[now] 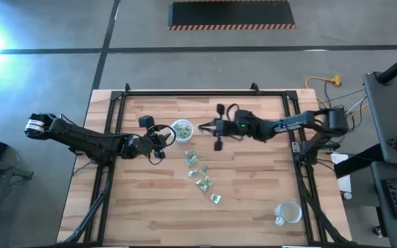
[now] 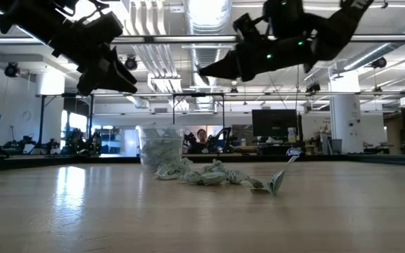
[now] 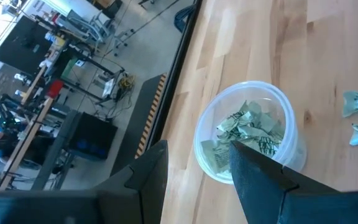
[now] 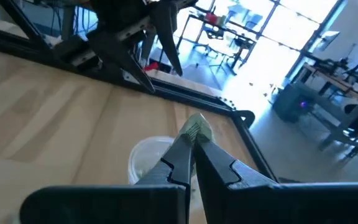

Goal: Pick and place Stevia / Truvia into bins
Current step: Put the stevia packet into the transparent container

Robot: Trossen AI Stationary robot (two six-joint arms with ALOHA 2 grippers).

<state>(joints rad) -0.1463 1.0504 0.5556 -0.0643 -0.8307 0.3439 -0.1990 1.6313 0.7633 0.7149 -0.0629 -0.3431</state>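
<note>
Right hand (image 1: 202, 127) pinches a pale green Stevia sachet (image 4: 196, 129) between closed fingers, just beside the sachet-filled cup (image 1: 182, 129) and raised off the wooden surface (image 1: 253, 186). Left hand (image 1: 163, 138) hangs on the cup's other side, fingers spread and empty. More loose sachets (image 1: 200, 172) trail across the surface, and a second cup (image 1: 289, 212) stands well apart near a corner.

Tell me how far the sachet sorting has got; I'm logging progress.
Done: the bin near the table's far edge already holds several sachets. In hand: the right gripper pinches one sachet just beside that bin; the left gripper waits open nearby. Left: the loose sachets on the table, and the second bin looks empty.
</note>
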